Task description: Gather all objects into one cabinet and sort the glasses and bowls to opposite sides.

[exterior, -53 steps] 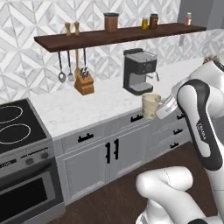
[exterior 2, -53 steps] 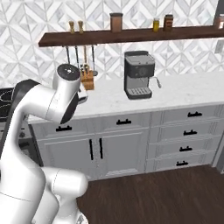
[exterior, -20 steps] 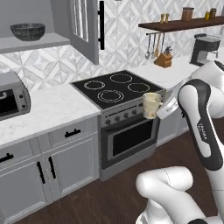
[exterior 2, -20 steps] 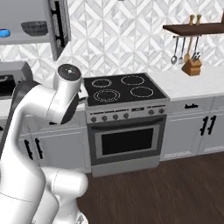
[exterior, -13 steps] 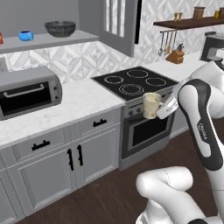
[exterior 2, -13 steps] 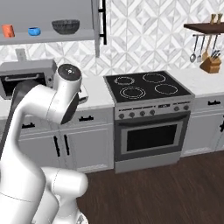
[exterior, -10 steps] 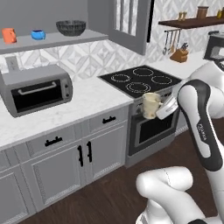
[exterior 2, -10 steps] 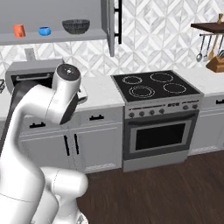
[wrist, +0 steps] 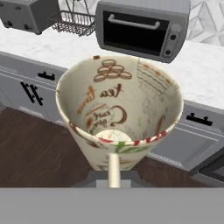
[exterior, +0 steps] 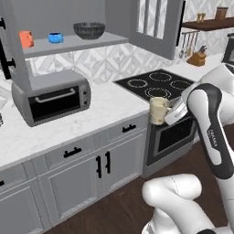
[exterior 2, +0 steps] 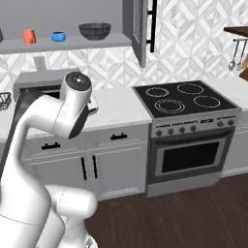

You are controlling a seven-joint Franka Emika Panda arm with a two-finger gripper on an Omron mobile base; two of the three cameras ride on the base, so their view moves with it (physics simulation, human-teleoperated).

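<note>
Reading "tea" inside cream mug [wrist: 119, 114]; brown script, bean pics; jaws clamped on mug handle.

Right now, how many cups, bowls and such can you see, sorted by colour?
Cream: 1, the cream mug held in the gripper.
Orange: 1, the orange cup on the cabinet shelf.
Bright blue: 1, the small blue vessel beside it.
Dark grey: 1, the wide dark-grey bowl on the same shelf.
Total: 4.
</note>
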